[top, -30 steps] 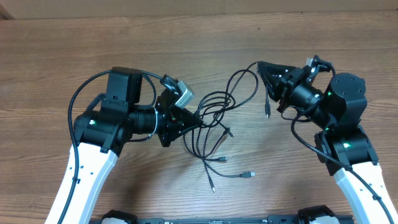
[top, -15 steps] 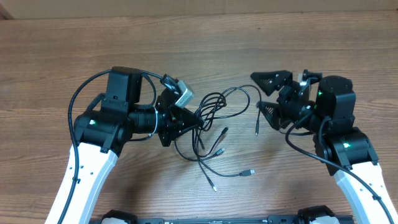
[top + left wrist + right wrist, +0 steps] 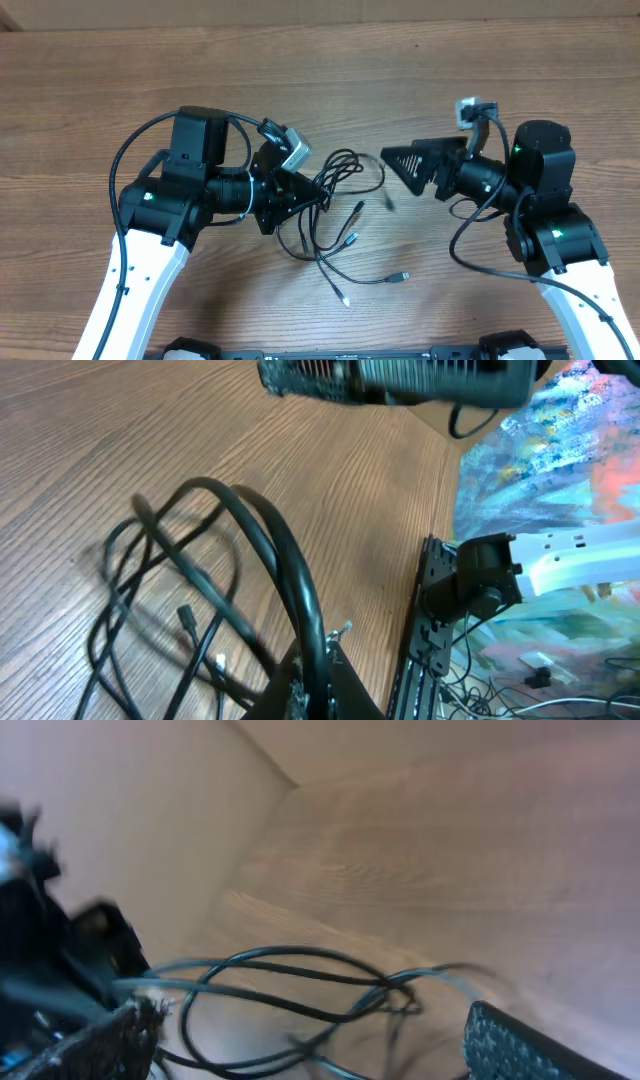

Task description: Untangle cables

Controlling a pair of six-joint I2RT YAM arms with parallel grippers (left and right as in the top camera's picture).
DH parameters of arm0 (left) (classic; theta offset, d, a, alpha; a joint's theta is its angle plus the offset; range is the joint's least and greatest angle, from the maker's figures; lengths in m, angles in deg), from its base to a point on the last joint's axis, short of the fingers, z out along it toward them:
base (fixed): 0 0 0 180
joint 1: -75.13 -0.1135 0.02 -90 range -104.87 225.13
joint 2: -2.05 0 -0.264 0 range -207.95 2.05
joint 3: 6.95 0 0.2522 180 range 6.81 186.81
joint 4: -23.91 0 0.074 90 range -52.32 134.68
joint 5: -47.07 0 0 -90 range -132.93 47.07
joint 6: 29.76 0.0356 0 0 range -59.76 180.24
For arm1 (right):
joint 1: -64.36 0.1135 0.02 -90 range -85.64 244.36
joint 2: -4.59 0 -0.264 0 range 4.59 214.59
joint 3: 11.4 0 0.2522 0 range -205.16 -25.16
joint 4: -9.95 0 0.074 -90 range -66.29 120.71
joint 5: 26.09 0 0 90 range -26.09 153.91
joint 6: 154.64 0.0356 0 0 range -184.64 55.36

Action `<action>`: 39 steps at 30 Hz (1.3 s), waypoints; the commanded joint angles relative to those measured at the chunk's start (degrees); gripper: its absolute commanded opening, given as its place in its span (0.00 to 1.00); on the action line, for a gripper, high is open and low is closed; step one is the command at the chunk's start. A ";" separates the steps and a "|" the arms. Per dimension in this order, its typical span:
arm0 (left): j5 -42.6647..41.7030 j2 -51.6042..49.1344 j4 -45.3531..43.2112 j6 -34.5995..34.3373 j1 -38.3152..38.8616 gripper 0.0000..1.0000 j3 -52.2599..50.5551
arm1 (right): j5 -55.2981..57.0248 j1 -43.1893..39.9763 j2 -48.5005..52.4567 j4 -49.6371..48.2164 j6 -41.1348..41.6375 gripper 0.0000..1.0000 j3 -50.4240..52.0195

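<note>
Left gripper (image 3: pixel 300 195) is clamped on the cables (image 3: pixel 335 205) at the knot's left edge. The bundle hangs above mid-table (image 3: pixel 320 60), between the arms: loops overlapping at the far side, plug ends fanning toward the near edge. Right gripper (image 3: pixel 398 160) is spread wide and empty, just right of the bundle. My read: early, nothing separated yet.

Your thin black cables (image 3: pixel 330 185) hang loosely tangled above mid-tabletop, small plug ends splayed toward the near edge.
</note>
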 commanded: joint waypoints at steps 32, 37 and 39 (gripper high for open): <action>-30.47 -0.20 -10.21 4.66 4.33 0.04 0.70 | -14.88 0.44 11.80 -2.95 -38.77 1.00 -1.03; -30.56 -0.20 -13.51 4.15 6.49 0.04 0.70 | -15.12 2.80 12.20 -4.13 -38.77 0.93 -1.03; -29.92 -0.20 -13.62 3.98 6.51 0.04 0.70 | -16.37 4.48 12.20 -5.09 -38.77 0.90 -1.03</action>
